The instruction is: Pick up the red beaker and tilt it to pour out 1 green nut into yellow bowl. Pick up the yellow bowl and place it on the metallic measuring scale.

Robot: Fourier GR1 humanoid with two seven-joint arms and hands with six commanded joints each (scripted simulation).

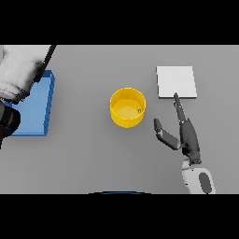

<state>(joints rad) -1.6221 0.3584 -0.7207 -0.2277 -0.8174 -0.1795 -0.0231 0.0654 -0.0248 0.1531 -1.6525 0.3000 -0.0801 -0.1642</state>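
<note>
- Head view: yellow bowl (127, 108) stands upright near the middle of the grey table (84, 158), bare table on all sides of it.
- One green nut (139, 110) lies inside the bowl, against its right inner wall.
- Metallic measuring scale (176, 82), a pale square plate, lies flat up and to the right of the bowl, apart from it.
- Right hand (186, 133) sits right of the bowl, fingers straight, thumb spread toward the bowl, holding nothing; fingertip reaches the scale's near edge.
- Blue tray (38, 105) sits at the table's left edge, partly covered by the left arm.
- Left hand: fingers hidden, state cannot be told.
- Red beaker not visible.
</note>
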